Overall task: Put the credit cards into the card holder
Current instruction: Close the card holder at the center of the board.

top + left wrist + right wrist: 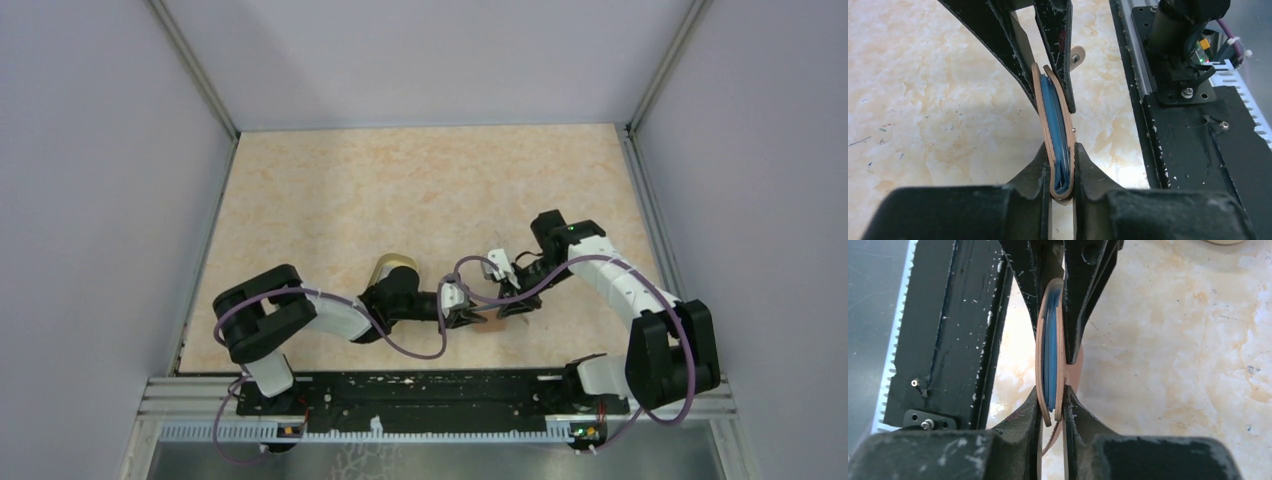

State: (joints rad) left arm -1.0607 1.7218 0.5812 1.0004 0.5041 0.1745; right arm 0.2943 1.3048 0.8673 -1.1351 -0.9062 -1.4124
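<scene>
From the top external view, the two arms reach toward each other over the near middle of the beige table (pixel 400 180). The left gripper (pixel 476 318) and the right gripper (pixel 513 304) meet almost tip to tip. Between them sits a small reddish-brown sliver, the card holder (pixel 497 323). It is too small here to tell whether it touches the tabletop. Behind the left arm (pixel 330 315), what seems to be a tan-rimmed dish (pixel 393 268) peeks out, mostly covered. The black base rail (pixel 430 390) runs along the near edge.

In the left wrist view, the card holder (pixel 1055 115) stands on edge and is seen end-on. Its two brown leather sides bow slightly apart around light blue inner layers. The left gripper (pixel 1063 152) is clenched on its near end, one black finger pressed to each side. At the far end, the right gripper's fingers (pixel 1058 40) pinch the same holder from the opposite direction. A small rounded tab (pixel 1077 55) with a metal snap sticks out beside them. The black mounting plate (pixel 1193 140) lies to the right.

The right wrist view gives the mirror picture. The card holder (pixel 1050 340) is again edge-on with its blue lining showing between the brown sides. The right gripper (pixel 1052 397) is clamped on its near end, and the left gripper's fingers (pixel 1083 290) grasp the far end. The holder is over the near middle of the table, a clear way in from the black rail (pixel 948 315).
</scene>
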